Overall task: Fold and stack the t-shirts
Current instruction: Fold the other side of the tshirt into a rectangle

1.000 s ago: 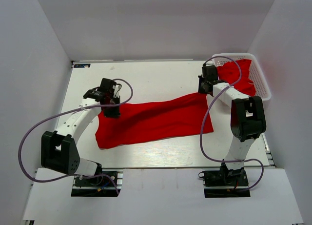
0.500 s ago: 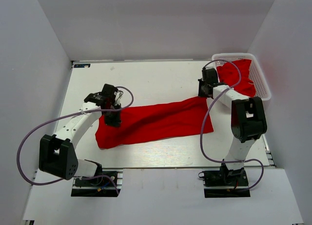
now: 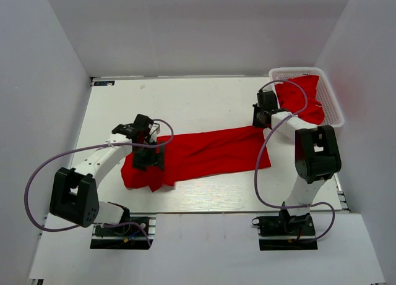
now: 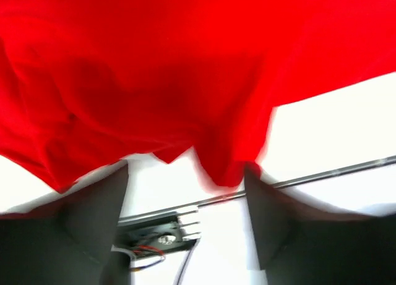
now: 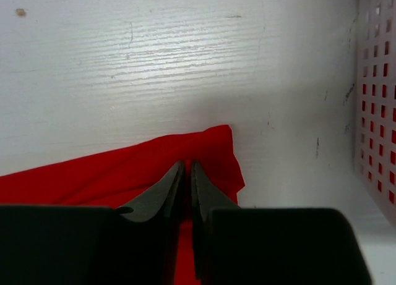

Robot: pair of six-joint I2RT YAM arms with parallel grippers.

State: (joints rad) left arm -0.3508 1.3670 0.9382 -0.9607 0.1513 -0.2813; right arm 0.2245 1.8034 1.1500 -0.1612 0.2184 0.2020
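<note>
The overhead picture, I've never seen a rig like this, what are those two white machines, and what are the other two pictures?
Two robot arms, bolted at the near edge of the table. That picture is from a fixed camera above; the other two are from cameras on each wrist, looking past its fingers. A red shirt lies on the table; more red cloth fills a white basket, far right. The left gripper is open over the shirt's bunched left end. The right gripper is nearly shut, tips on the shirt's far right corner.

We see matt red cloth in the t-shirt (image 3: pixel 204 152), faint wood grain and scuffs on the white table (image 3: pixel 185 99), smooth plastic in the basket (image 3: pixel 296 69).
</note>
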